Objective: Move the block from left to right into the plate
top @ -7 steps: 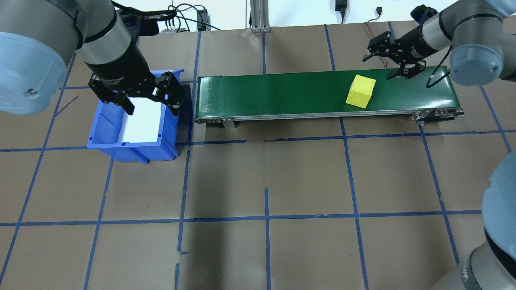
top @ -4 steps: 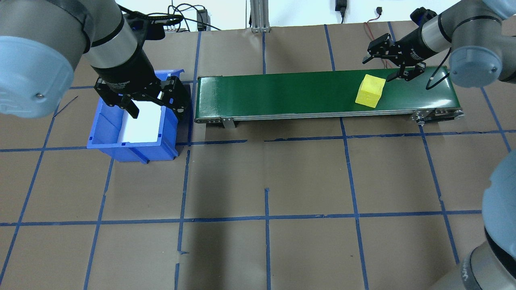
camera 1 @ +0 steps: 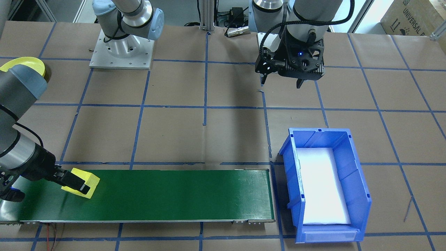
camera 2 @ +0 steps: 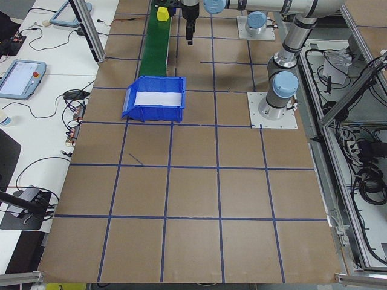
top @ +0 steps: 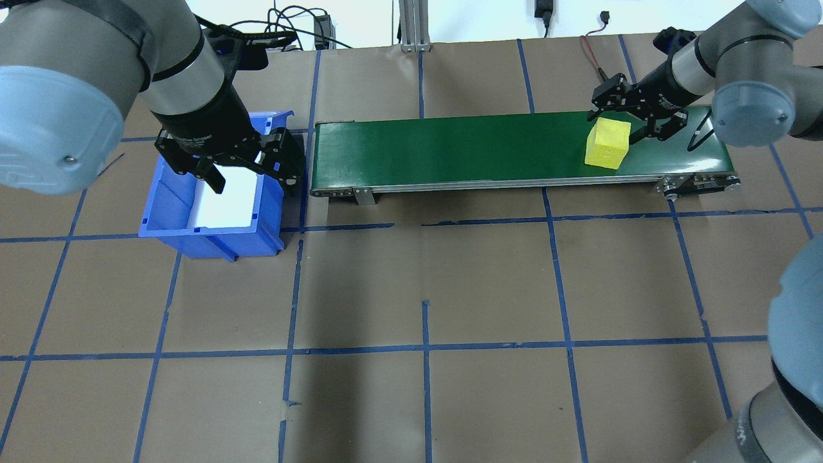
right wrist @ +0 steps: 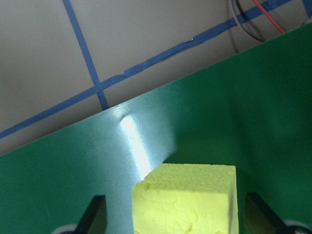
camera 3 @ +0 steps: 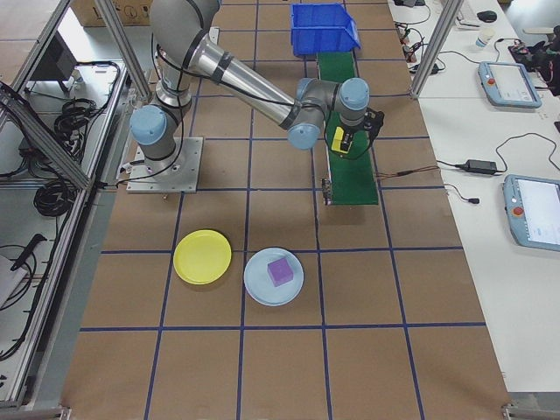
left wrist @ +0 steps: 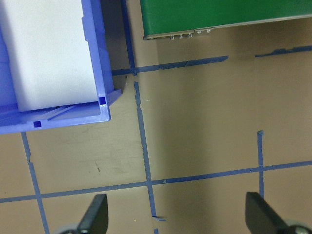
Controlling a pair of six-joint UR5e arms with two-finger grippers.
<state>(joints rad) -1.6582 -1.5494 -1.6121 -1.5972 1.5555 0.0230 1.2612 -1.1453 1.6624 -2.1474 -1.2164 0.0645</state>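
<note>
- Two fingers of right hand [top: 629, 119] spread around yellow block [top: 607, 143] on green belt [top: 450, 151], not yet clenched
- We fear closing late: belt could carry block out of reach
- Left hand [top: 247, 172] released, holding nothing, over bare table beside blue bin [top: 164, 193]

Bright, even light from above fills the room, throwing soft shadows across the brown bench [top: 488, 289], blowing the white liner [camera 1: 322, 186] in the blue bin [camera 1: 359, 195] to glare, streaking the green belt [right wrist: 146, 161], while the near arms blur softly at the edges.
</note>
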